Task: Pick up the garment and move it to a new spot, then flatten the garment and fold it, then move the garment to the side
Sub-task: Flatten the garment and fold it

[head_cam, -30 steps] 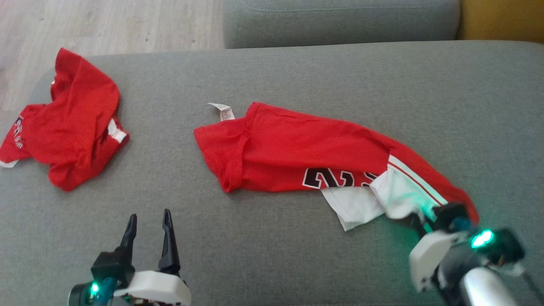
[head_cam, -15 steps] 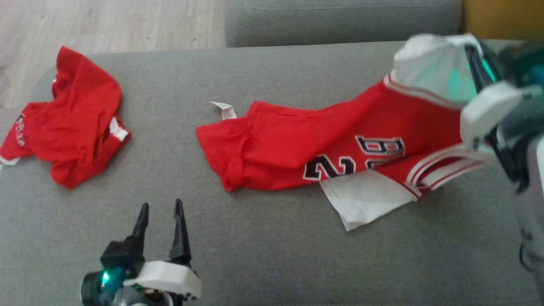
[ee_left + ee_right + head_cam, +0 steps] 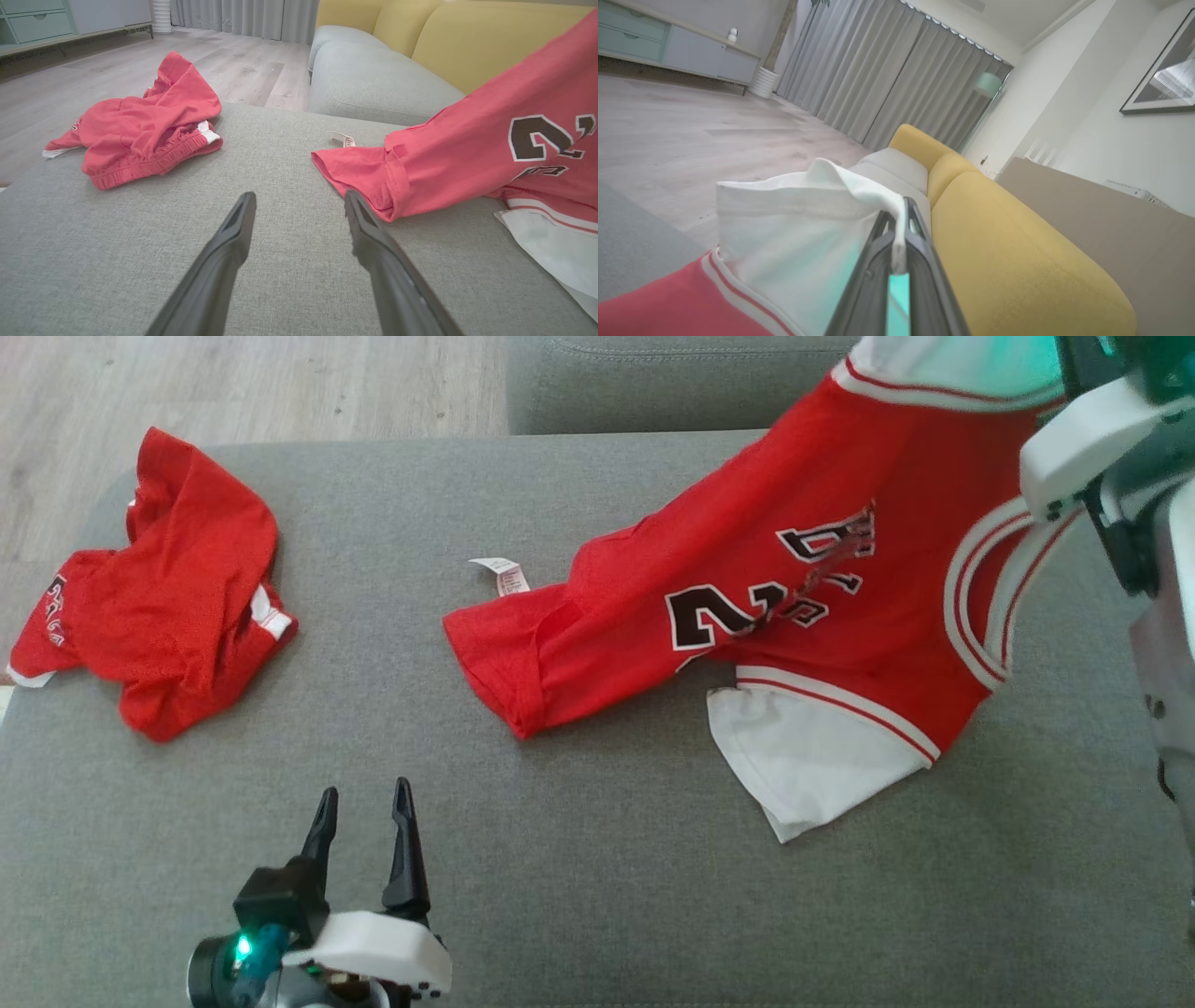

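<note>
Head view, upper right: the jersey (image 3: 840, 588) is cut off by the top edge at its white sleeve (image 3: 934, 359). Its chest lettering (image 3: 826, 546), right of centre, is creased and blurred, unreadable. Print on the label (image 3: 509, 577), centre, is too small to read. Left wrist view: jersey cropped at the right edge.

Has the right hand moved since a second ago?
Yes: right hand rose from low on the seat up past the back cushion, lifting the jersey.

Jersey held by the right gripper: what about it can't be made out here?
Head view: jersey lettering beside the number is creased and blurred; its upper sleeve runs off the top edge.
Left wrist view: the right edge cuts the jersey off.
Care label: print too small to read.
</note>
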Controlling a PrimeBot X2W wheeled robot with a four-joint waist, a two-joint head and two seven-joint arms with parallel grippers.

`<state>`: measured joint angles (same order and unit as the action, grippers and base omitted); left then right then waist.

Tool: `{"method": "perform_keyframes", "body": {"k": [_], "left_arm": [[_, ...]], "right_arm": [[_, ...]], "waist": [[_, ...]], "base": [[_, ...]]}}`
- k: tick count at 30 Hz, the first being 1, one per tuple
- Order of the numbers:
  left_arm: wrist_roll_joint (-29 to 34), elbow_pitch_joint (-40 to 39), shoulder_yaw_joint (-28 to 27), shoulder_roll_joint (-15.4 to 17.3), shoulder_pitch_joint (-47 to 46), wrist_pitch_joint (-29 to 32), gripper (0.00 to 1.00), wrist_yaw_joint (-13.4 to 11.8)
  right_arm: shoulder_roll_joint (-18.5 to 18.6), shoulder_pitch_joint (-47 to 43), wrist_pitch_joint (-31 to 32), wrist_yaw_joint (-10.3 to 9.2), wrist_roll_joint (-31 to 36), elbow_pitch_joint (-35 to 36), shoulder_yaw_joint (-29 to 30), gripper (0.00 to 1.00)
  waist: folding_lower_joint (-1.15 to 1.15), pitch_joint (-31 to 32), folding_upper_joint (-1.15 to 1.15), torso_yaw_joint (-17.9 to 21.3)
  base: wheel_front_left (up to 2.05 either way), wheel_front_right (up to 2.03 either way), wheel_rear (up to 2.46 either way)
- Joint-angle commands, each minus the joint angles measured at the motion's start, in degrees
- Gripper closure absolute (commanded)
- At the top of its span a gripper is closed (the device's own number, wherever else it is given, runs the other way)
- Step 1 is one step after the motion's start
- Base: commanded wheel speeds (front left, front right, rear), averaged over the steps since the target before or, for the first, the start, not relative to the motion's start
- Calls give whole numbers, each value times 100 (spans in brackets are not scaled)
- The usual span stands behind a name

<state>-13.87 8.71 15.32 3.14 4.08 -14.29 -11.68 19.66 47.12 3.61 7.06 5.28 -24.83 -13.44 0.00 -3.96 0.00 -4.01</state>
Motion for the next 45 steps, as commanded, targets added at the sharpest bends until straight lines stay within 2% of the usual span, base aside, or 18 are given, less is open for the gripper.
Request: {"method": "perform_keyframes", "body": {"k": [1,5,8,11,15,20,27,30,34,37,38,39,45], "left_arm": [[-32,-183,-159,-26,-298,-71,0,-42],[-43,-202,-183,-26,-255,-71,0,-68],[-42,-234,-252,-26,-150,-71,0,-111],[-18,-249,-337,-26,-43,-71,0,-124],[22,-288,-405,-26,-10,-71,0,-104],[52,-302,-413,-26,-56,-71,0,-77],[70,-279,-391,-26,-66,-71,0,-59],[78,-269,-378,-26,-69,-71,0,-56],[89,-242,-356,-26,-86,-71,0,-45],[85,-219,-330,-26,-99,-71,0,-37],[82,-218,-324,-26,-98,-71,0,-38],[79,-220,-321,-26,-95,-71,0,-41],[75,-212,-317,-26,-55,-71,0,-39]], "right_arm": [[-55,223,-245,43,-38,73,-88,100],[-38,17,-440,43,-264,39,-333,100],[128,-462,-323,43,-694,259,-721,100],[385,-1118,230,43,-1499,620,-1081,100],[930,-1899,1157,43,-2443,1376,-1469,100],[1551,-2657,2068,43,-3302,2161,-1579,100],[2194,-3447,3103,43,-3808,2584,-1709,100],[2338,-3671,3484,43,-3979,2629,-1708,100],[2376,-3806,3699,43,-4019,2548,-1768,100],[2261,-3865,3678,43,-3996,2378,-1734,100],[2217,-3889,3625,43,-3977,2316,-1719,67],[2173,-3907,3549,43,-3945,2278,-1707,0],[1977,-4055,3297,43,-3765,2204,-1529,0]], "waist": [[0,-4,0,18],[0,33,0,60],[0,90,0,162],[0,150,0,317],[0,157,0,539],[0,143,0,752],[0,147,0,849],[0,143,0,849],[0,131,0,816],[0,146,0,764],[0,146,0,745],[0,146,0,728],[0,150,0,689]], "base": [[0,0,0],[0,0,0],[0,0,0],[0,0,0],[0,0,0],[0,0,0],[0,0,0],[0,0,0],[0,0,0],[0,0,0],[0,0,0],[0,0,0],[0,0,0]]}}
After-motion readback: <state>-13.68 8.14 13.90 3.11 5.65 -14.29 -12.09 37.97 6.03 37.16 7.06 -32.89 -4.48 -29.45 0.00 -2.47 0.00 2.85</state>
